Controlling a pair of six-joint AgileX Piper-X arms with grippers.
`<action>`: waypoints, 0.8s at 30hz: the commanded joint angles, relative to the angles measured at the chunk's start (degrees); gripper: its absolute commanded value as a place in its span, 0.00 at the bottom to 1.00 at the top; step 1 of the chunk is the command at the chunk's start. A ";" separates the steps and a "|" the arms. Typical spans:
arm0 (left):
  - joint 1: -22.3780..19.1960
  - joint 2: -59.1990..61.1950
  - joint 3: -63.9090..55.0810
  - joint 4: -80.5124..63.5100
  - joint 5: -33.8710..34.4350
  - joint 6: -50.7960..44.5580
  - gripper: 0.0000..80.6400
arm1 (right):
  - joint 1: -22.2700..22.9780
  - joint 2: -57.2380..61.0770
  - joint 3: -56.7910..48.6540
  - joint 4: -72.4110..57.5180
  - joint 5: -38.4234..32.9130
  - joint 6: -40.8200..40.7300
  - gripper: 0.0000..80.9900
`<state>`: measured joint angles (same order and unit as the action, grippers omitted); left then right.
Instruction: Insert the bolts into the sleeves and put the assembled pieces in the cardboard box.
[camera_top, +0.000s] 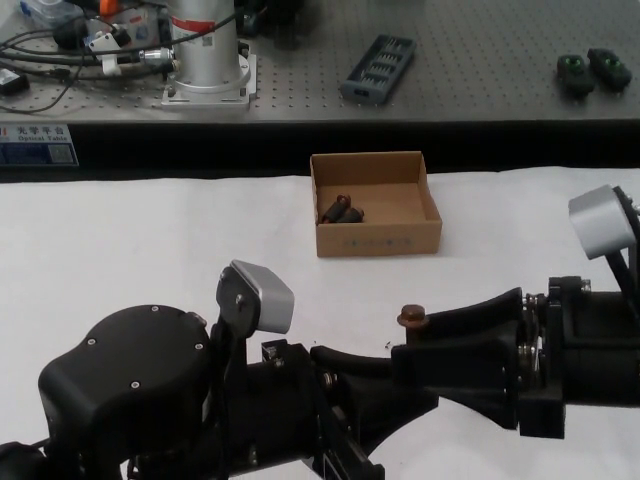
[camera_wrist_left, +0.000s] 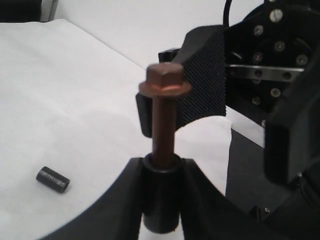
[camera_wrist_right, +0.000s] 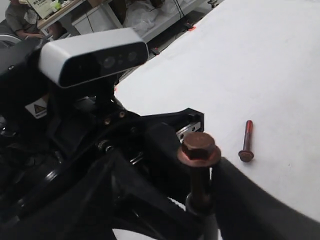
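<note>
A copper bolt (camera_wrist_left: 164, 112) stands upright with its tip in a black sleeve (camera_wrist_left: 161, 200). My left gripper (camera_wrist_left: 161, 167) is shut on that sleeve from both sides. My right gripper (camera_wrist_right: 200, 200) comes in from the right, and its fingers (camera_wrist_left: 202, 80) are open near the bolt's shaft below the hex head (camera_wrist_right: 199, 147). From above, the bolt head (camera_top: 411, 317) shows where the two grippers meet, near the bench's front. The cardboard box (camera_top: 380, 238) sits further back at the centre with two assembled pieces (camera_top: 340, 210) inside.
A loose black sleeve (camera_wrist_left: 52, 180) and a loose copper bolt (camera_wrist_right: 246, 141) lie on the white cloth (camera_top: 150, 240). Behind the cloth, a perforated bench carries a metal post base (camera_top: 207, 60), cables, a grey tray (camera_top: 378, 66) and two dark parts (camera_top: 592, 70).
</note>
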<state>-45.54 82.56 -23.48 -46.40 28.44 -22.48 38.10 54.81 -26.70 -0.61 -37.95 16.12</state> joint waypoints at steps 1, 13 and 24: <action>0.12 -0.48 -0.49 -1.31 -0.83 -0.78 0.15 | -0.12 -1.19 -0.35 0.16 -0.16 -0.47 0.54; 0.12 -0.48 -0.49 -1.32 -1.37 1.09 0.15 | -2.12 -9.26 -5.23 9.95 12.62 -0.50 0.48; 0.12 -0.48 -7.87 18.09 -10.32 9.63 0.15 | -2.10 -10.22 -7.07 28.18 14.82 -5.88 0.42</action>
<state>-45.54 82.56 -24.97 -40.44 21.10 -20.06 36.41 45.03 -33.27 26.98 -23.28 10.96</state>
